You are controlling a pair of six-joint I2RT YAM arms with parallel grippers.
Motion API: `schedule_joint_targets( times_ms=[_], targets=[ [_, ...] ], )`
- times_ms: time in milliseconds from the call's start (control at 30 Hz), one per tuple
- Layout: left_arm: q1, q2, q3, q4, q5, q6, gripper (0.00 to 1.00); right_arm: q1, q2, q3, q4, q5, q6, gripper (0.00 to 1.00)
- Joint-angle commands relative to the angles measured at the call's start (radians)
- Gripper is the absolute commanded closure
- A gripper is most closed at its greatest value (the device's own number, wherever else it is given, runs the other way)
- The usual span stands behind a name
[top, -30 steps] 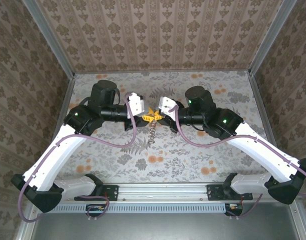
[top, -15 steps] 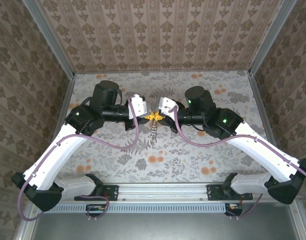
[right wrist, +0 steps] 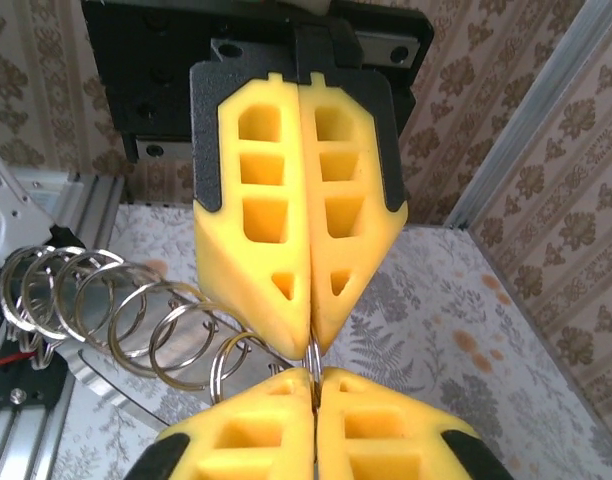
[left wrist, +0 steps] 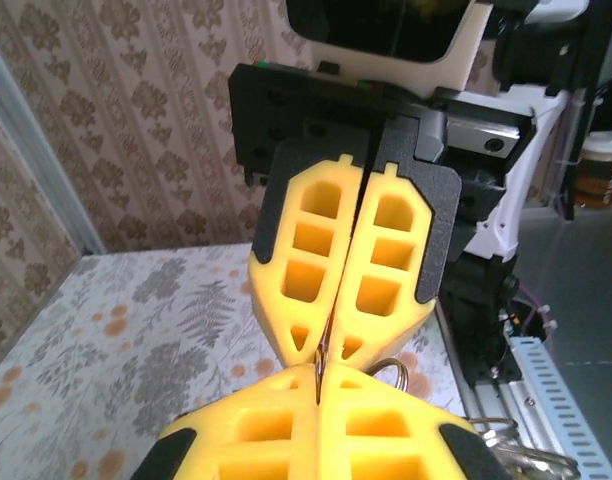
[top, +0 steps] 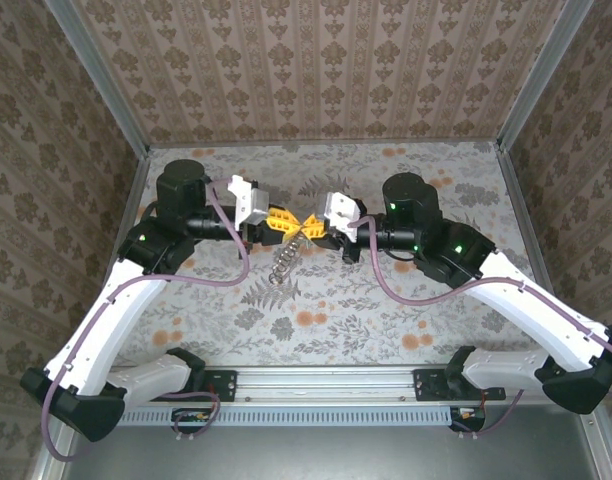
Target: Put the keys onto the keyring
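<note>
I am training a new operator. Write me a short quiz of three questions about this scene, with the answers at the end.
1. True or false: the left gripper and the right gripper meet tip to tip.
2. Where is the keyring?
A) hanging below the spot where the two grippers meet
B) lying beside the right arm's base
C) draped over the left arm's elbow
3. What colour are the pads of the jaws?

Key: 1 true; 2 A; 3 yellow.
</note>
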Motion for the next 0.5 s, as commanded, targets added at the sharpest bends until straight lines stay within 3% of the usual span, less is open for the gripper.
schedule_joint_targets(
  times_ms=[0,200,467],
  targets=[
    [0.016,-0.038,-0.015,0.141,0.098,-0.083,1.00,-0.002,-0.007,0.002,-0.034,-0.023,0.013,0.84],
    [0.018,-0.045,-0.024,0.156,0.114,-0.092,1.00,-0.003,0.001,0.008,-0.029,-0.016,0.023,0.79],
    [0.019,-0.053,-0.046,0.215,0.137,-0.124,1.00,-0.003,-0.004,0.005,-0.014,-0.009,0.047,0.80]
  ],
)
